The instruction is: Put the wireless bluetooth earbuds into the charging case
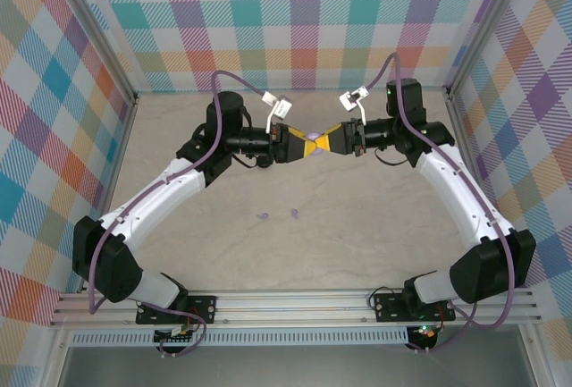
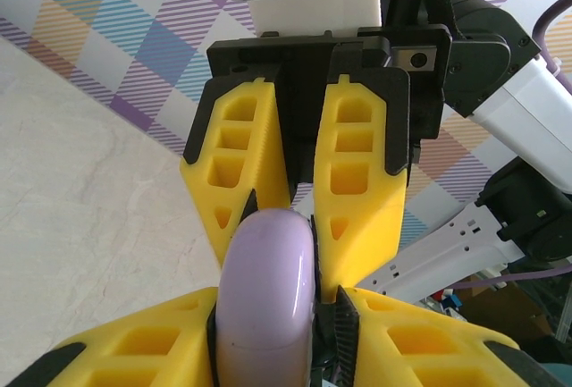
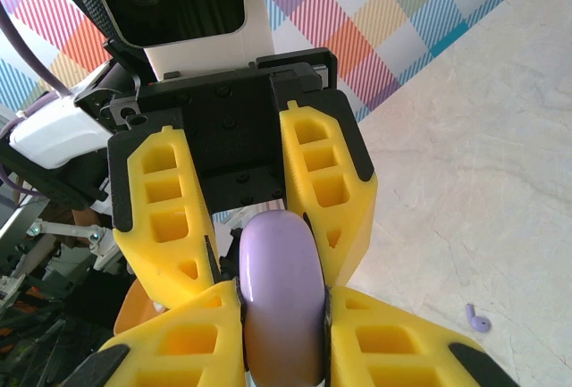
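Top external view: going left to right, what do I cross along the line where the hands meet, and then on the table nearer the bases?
Hands' line: left hand → lilac charging case, pinched by the right hand only → right hand. Table: left lilac earbud → right lilac earbud.
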`<state>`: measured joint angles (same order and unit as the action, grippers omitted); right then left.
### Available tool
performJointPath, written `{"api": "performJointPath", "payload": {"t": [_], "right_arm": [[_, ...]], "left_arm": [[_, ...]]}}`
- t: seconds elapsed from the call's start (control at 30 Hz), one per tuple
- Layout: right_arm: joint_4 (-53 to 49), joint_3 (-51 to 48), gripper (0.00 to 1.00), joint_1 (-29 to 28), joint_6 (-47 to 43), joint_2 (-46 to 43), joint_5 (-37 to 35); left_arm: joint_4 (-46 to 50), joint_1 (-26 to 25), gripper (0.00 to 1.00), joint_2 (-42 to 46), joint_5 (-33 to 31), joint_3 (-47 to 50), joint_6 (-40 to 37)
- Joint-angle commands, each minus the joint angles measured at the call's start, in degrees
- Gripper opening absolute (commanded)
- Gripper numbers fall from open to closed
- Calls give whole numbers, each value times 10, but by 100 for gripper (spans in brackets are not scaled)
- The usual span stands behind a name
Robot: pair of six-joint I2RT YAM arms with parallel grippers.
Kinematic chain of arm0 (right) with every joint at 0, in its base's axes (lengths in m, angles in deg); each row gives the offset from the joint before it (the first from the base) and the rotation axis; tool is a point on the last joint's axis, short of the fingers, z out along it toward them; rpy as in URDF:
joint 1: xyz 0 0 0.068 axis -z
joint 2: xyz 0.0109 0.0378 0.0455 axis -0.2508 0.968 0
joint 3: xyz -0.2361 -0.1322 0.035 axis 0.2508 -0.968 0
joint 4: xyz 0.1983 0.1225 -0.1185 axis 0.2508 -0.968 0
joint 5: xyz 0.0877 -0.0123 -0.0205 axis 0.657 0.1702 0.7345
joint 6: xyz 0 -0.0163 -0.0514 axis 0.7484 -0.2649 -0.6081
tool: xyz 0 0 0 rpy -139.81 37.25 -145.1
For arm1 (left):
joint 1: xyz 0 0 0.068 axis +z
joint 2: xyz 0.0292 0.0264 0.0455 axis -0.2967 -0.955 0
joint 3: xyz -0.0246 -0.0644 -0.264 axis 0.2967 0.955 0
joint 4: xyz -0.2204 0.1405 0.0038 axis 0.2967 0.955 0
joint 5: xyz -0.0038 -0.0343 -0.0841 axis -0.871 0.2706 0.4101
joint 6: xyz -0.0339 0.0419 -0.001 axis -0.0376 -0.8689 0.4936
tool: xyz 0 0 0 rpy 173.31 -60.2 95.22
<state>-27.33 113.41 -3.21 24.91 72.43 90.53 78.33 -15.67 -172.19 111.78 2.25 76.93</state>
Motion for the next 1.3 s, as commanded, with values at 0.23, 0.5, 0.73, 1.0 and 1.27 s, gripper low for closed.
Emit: {"api": "performJointPath", "payload": {"t": [0.23, 0.5, 0.73, 1.0, 1.27], "right_arm": [[20, 0, 19, -5, 1, -16, 9], [9, 3, 21, -10, -8, -16, 16], [-32, 15, 31, -14, -30, -18, -45], [-44, 18, 54, -14, -33, -40, -121], [-116, 45, 63, -14, -94, -52, -121]], "left_arm": [[-1, -9, 27, 6, 14, 0, 0], [0, -13, 27, -5, 18, -11, 5], [32, -15, 23, -11, -26, -28, -8], [11, -14, 21, 12, -92, 11, -98], [-44, -14, 20, 54, -47, 73, -237]]}}
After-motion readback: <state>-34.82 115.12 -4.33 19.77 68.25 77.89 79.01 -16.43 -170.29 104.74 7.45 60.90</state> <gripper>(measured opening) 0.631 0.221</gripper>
